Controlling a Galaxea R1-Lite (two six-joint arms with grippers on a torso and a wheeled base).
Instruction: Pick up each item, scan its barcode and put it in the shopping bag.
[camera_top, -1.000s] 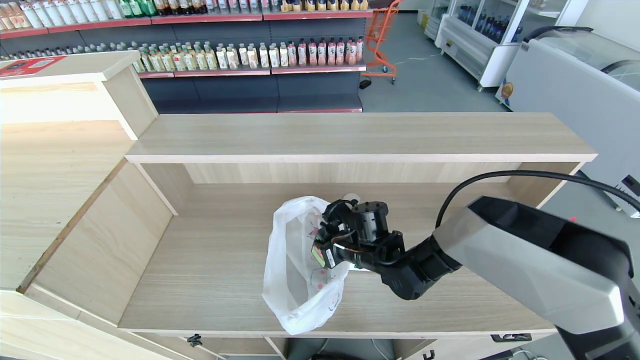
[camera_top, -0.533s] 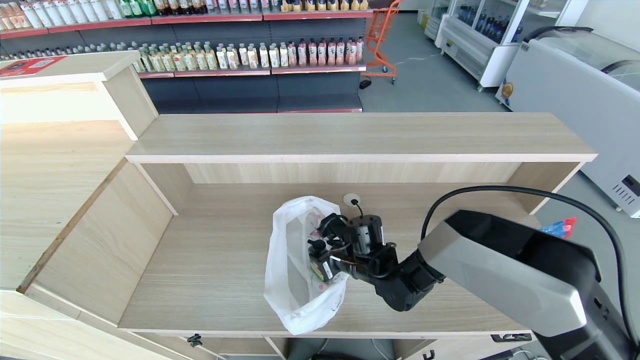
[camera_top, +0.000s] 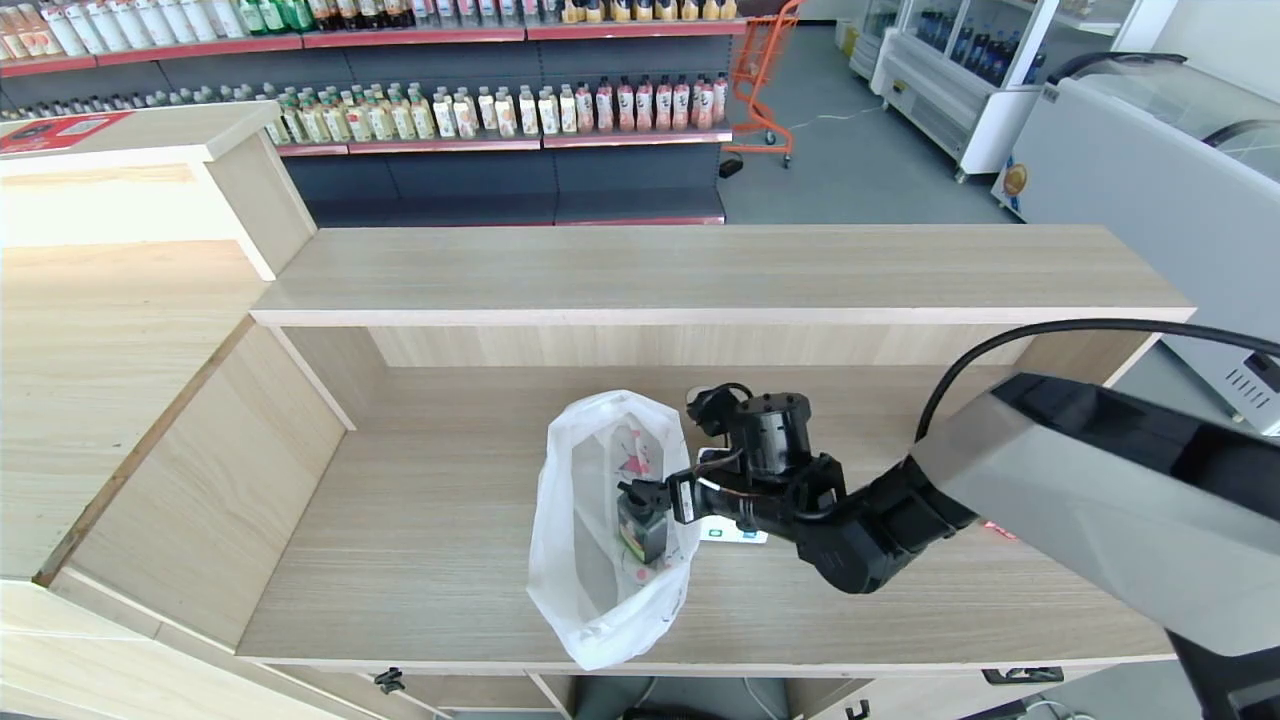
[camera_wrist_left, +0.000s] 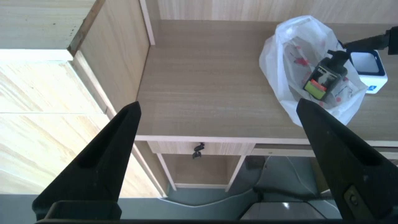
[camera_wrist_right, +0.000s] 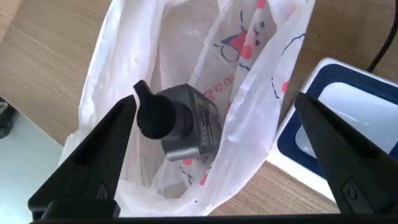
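A white plastic shopping bag (camera_top: 585, 560) stands open near the counter's front edge. Inside it lies a dark grey bottle (camera_top: 643, 525) with a black cap and a colourful label, also seen from above (camera_wrist_right: 186, 124) and from afar (camera_wrist_left: 323, 81). My right gripper (camera_wrist_right: 214, 102) is open just above the bag's mouth, at its right rim (camera_top: 685, 497), with nothing between its fingers. My left gripper (camera_wrist_left: 217, 106) hangs open well off to the left of the bag (camera_wrist_left: 292, 68), out beyond the counter's front edge. A white and blue barcode scanner (camera_top: 730, 532) sits right of the bag.
The wooden counter (camera_top: 420, 540) has a raised ledge (camera_top: 720, 270) at the back and a side wall (camera_top: 230, 480) on the left. A cable runs from a grommet (camera_top: 703, 398) behind the bag. Shelves of bottles (camera_top: 500, 110) stand beyond.
My right gripper lowered the bottle into the bag, let go of it, and drew back up to the right. The bottle now rests inside the bag.
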